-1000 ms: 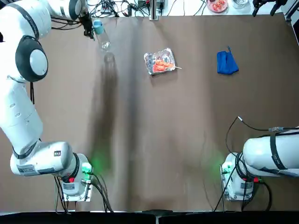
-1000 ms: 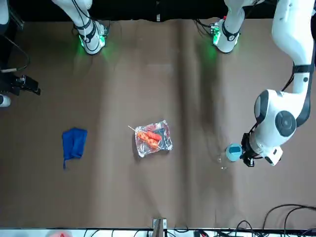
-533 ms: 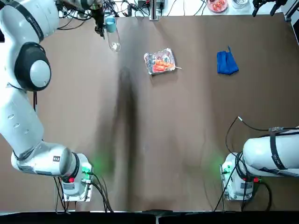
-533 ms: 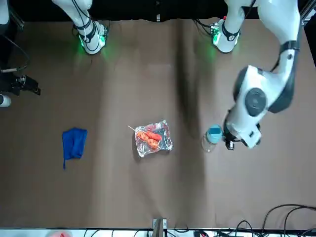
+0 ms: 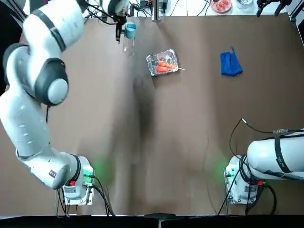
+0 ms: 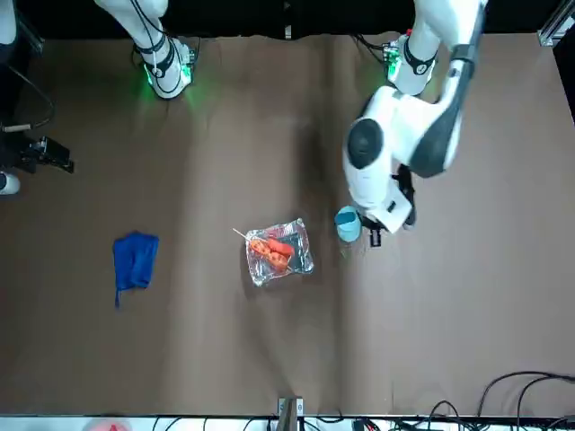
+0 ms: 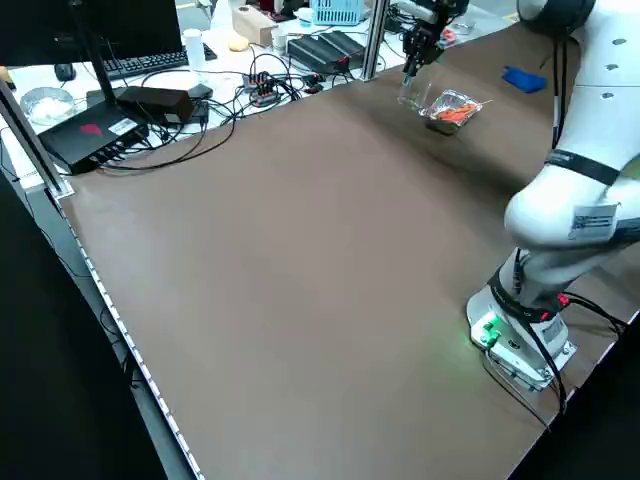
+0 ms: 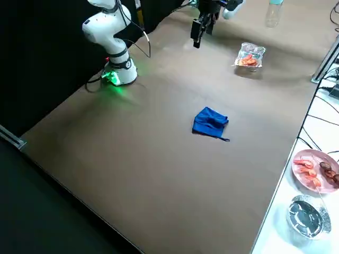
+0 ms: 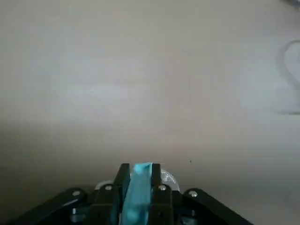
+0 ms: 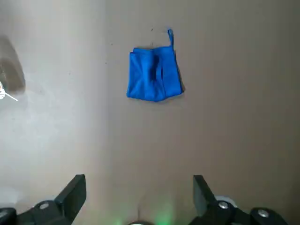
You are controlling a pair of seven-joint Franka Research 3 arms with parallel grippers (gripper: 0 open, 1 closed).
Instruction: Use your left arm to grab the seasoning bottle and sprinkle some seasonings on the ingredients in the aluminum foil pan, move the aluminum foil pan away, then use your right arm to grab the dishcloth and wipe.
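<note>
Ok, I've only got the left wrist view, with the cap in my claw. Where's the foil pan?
Observer: From the top view, the foil pan is to the right of your seasoning bottle, not under it.

Operator: Anything sticking out of it?

Observer: Yes, a thin skewer pokes out on its right side, away from the bottle.

Operator: And the dishcloth?

Observer: The dishcloth lies bunched on the table, farther right than the pan; the right claw is open and not touching it.

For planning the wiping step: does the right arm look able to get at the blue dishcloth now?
Probably yes: the right tool hangs open, facing the dishcloth, with nothing visible between them; the left arm is off beyond the foil pan.
</note>
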